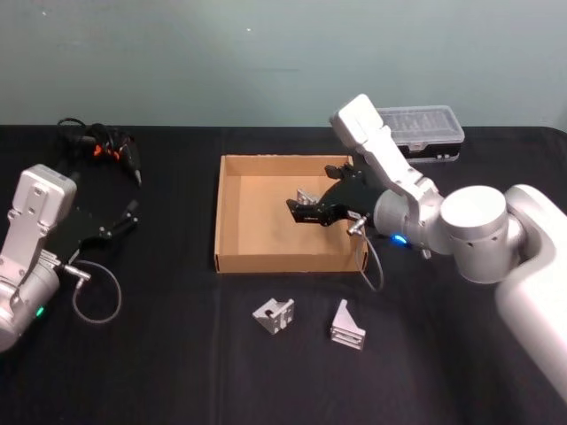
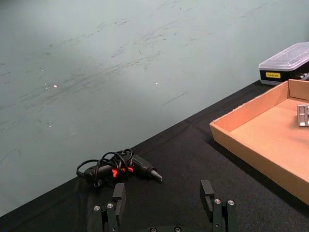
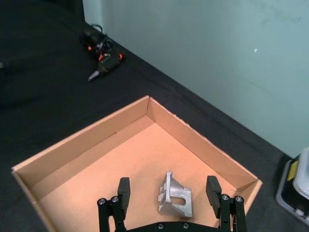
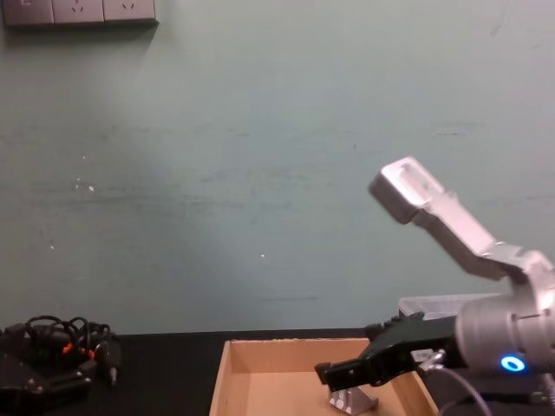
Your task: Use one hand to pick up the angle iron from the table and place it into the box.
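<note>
Fingers of right gripper gape empty above angle iron, clear of box walls; left gripper, likewise spread, parked left.

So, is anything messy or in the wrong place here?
Nothing is broken or spilled. The box holds one angle iron under the open right gripper, but two more angle irons lie outside it on the table. The left gripper sits parked at the left, open.

box: matt tan cardboard | table: matt black | angle iron: dull silvery metal
</note>
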`<state>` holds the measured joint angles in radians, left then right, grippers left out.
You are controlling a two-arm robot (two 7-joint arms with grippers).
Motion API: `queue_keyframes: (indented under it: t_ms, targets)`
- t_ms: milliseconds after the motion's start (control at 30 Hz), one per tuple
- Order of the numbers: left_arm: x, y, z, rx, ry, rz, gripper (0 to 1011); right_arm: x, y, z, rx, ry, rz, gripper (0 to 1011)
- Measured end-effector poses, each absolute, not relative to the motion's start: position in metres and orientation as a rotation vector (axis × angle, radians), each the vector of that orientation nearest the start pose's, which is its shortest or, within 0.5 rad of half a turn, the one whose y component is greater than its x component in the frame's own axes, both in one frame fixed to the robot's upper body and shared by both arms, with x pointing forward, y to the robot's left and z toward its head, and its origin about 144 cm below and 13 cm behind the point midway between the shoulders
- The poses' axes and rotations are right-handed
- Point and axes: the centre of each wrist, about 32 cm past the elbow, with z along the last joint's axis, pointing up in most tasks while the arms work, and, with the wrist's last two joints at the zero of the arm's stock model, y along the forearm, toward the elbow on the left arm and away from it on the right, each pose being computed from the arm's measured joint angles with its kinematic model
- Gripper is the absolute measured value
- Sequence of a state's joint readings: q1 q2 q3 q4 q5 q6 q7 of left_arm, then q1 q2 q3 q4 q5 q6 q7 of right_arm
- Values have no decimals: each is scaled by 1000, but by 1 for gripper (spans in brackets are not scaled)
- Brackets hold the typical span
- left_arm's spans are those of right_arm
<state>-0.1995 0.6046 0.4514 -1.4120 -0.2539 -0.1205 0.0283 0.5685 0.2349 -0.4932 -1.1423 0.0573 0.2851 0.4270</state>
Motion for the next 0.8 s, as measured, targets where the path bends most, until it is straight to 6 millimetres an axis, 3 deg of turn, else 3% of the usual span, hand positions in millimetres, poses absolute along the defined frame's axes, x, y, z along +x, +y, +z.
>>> queue_keyframes:
  t_ms: [367,800]
  targets:
    - [489,310,1140,305,-285,1248,1011,529,-227,1215,-405,-89,-806,1004]
    - [489,310,1140,305,-285,1248,1011,464,-285,1213,-410,-44,-657,1004]
